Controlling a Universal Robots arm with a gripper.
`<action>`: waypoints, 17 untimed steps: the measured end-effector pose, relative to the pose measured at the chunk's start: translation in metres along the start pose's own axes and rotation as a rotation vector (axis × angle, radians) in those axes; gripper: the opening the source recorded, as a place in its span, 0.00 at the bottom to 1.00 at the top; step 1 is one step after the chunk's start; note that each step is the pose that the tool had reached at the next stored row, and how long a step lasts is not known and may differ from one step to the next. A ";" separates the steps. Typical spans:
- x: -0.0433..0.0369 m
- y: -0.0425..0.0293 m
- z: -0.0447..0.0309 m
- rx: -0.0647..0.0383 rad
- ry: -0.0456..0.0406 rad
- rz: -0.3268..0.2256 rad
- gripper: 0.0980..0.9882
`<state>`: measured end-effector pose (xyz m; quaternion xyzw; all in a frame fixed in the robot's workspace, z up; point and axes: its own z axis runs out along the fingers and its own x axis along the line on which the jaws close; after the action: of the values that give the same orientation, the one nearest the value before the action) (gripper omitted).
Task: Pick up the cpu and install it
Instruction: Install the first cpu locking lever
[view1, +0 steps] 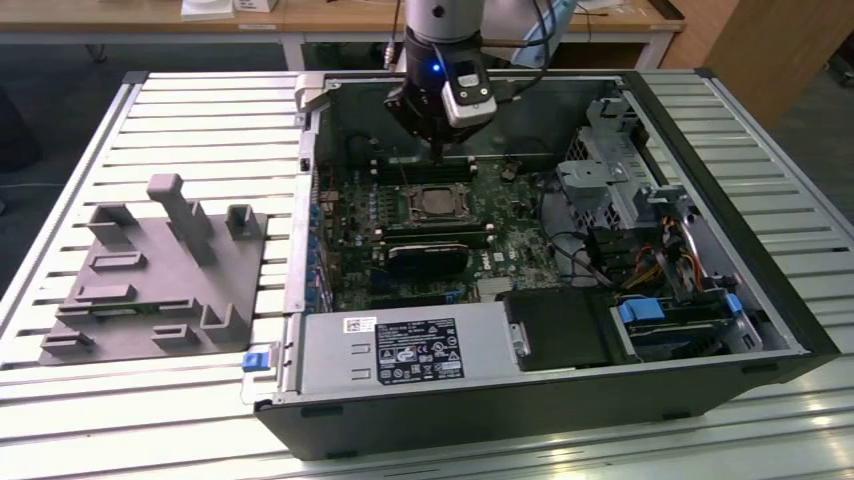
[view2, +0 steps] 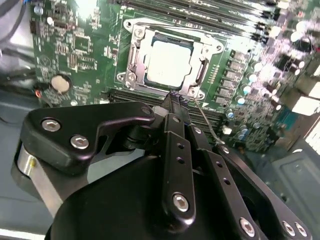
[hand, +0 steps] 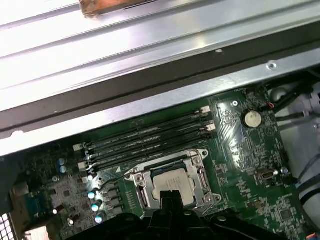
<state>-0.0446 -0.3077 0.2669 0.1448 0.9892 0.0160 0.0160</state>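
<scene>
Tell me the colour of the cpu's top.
Pale silvery-grey metal; the cpu sits in its socket, clearest in the second wrist view.

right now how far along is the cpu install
Placement looks done: the cpu lies flat inside the metal-framed socket on the motherboard, seen in both wrist views. The gripper holds nothing; it sits just above the socket's edge with its fingertips together. Still undone: the socket's thin wire lever looks unlatched, sticking out past the frame.
</scene>
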 end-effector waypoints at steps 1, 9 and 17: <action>0.0000 0.0000 0.0002 0.000 0.0007 -0.018 0.01; 0.0101 -0.0031 0.0008 -0.003 0.0036 -0.099 0.01; 0.0273 -0.0082 0.0011 -0.004 0.0049 -0.133 0.01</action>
<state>-0.0731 -0.3077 0.2647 0.0785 0.9967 0.0170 0.0149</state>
